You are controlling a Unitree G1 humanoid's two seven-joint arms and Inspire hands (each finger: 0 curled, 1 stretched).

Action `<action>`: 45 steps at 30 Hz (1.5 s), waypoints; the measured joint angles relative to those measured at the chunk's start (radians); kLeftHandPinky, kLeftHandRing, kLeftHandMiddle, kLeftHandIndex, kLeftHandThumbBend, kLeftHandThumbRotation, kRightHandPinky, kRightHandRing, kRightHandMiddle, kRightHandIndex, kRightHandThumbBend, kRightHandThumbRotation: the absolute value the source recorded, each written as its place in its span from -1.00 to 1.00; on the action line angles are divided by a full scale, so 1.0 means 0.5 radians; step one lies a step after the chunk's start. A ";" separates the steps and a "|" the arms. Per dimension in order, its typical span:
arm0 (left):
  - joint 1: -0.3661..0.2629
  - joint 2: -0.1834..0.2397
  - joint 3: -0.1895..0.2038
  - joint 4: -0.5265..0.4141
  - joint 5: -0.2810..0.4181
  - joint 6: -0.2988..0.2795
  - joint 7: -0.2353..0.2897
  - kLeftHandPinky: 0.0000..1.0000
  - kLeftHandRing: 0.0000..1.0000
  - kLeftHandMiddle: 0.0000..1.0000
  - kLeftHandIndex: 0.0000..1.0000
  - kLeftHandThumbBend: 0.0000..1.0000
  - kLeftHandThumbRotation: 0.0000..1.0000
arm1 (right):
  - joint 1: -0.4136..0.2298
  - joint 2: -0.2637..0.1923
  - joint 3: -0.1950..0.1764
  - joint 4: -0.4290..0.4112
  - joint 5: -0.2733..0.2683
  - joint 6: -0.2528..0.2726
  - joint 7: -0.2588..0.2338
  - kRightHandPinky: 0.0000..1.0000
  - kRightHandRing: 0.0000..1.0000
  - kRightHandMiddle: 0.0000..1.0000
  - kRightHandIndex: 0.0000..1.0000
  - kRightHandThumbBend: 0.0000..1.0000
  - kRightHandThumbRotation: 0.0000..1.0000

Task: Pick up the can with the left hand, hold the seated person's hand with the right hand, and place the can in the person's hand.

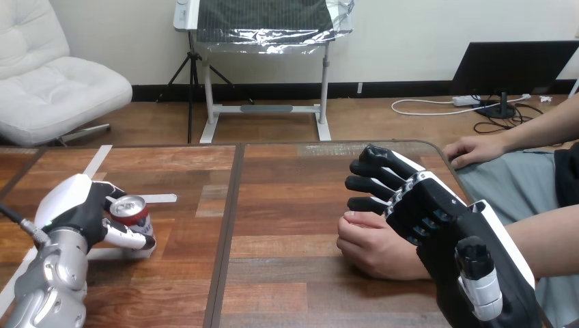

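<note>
- Now the left hand (72, 205), at 8 o'clock in the head view, has its thumb and fingers curled round the can (134, 217).
- That can stands upright on the table (287, 273), long axis vertical.
- Its red, white and blue print is too small to read.
- At 4 o'clock, the right hand (437, 219) lies over the person's hand (372, 246), fingers nearly straight and not seen to wrap it.
- From the can, the person's hand lies at 3 o'clock, well apart and loosely closed; the carry probably runs that way.
</note>
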 measured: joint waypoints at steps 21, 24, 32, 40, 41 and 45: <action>0.000 -0.018 0.006 0.000 -0.051 -0.008 0.032 -0.09 0.09 0.21 0.29 0.49 -1.00 | 0.000 0.000 0.000 0.000 0.000 0.000 -0.003 0.56 0.68 0.71 0.72 0.92 0.73; 0.000 -0.024 0.011 -0.001 -0.065 -0.008 0.032 -0.09 0.09 0.21 0.29 0.49 -1.00 | 0.000 0.000 0.000 0.000 0.000 0.001 -0.003 0.56 0.68 0.71 0.72 0.92 0.73; 0.000 -0.039 0.014 -0.001 -0.078 -0.008 0.042 -0.09 0.08 0.20 0.29 0.49 -1.00 | 0.000 0.000 0.000 0.000 -0.001 0.001 -0.003 0.56 0.68 0.71 0.72 0.92 0.72; 0.000 -0.046 0.014 -0.001 -0.078 -0.008 0.048 -0.09 0.07 0.19 0.28 0.46 -1.00 | 0.000 0.000 0.000 0.000 -0.001 0.001 -0.003 0.57 0.68 0.71 0.72 0.92 0.73; 0.000 -0.047 0.014 -0.001 -0.078 -0.008 0.048 -0.09 0.07 0.19 0.28 0.46 -1.00 | 0.000 0.000 0.000 0.000 -0.001 0.001 -0.004 0.57 0.68 0.71 0.72 0.92 0.73; 0.000 -0.046 0.014 -0.001 -0.078 -0.008 0.048 -0.10 0.07 0.18 0.26 0.46 -1.00 | 0.000 0.000 0.000 0.000 -0.001 0.001 -0.004 0.57 0.68 0.71 0.72 0.92 0.73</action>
